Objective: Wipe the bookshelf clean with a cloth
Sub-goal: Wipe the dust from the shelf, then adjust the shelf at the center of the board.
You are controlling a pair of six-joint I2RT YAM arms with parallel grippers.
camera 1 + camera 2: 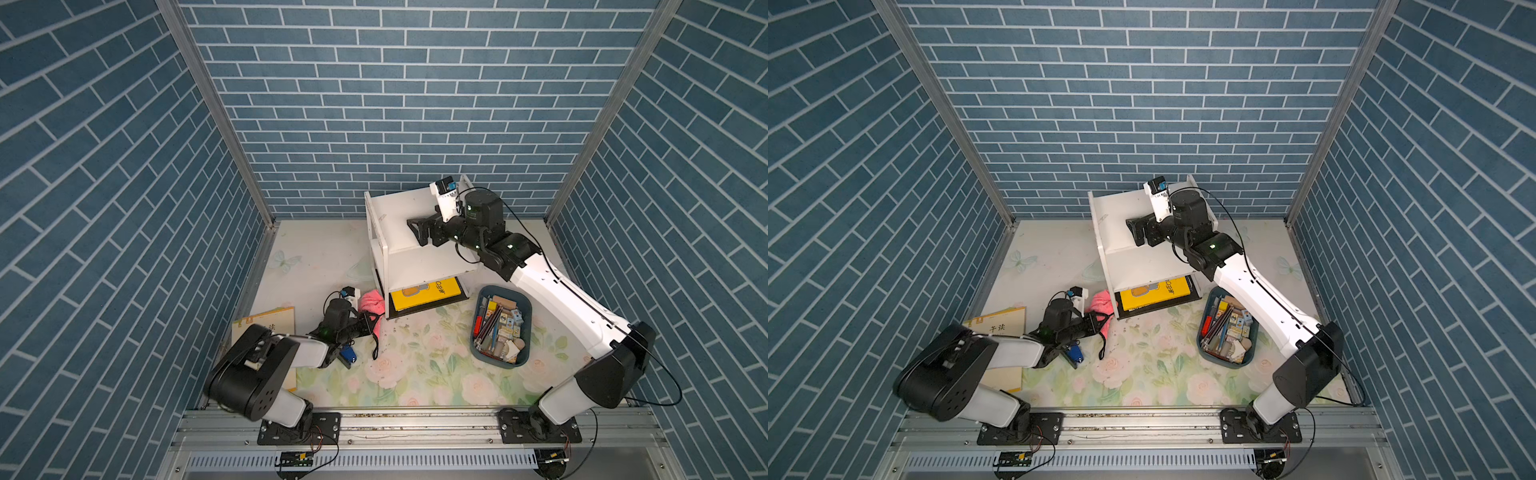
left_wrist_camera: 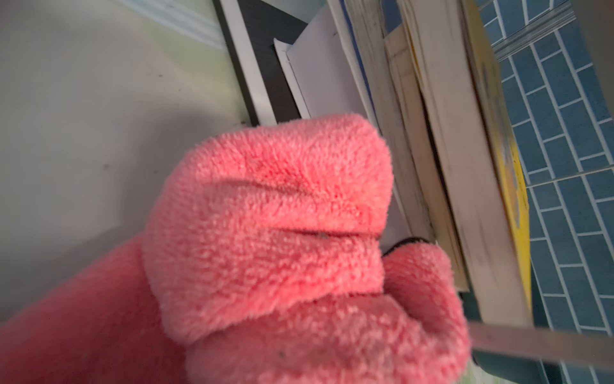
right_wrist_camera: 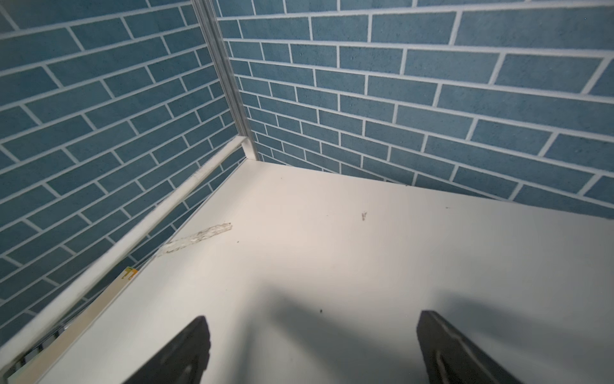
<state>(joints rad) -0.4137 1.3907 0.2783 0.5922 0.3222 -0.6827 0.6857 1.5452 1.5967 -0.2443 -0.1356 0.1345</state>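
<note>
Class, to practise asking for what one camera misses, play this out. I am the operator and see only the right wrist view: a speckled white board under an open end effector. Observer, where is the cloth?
Observer: The cloth sits low beside the base of the bookshelf, not on the top board you are looking at.
Operator: Is anything holding it?
Observer: Yes, the left end effector is shut on it.
Operator: Is the lowest tier bare?
Observer: No, a yellow book lies there.
</note>
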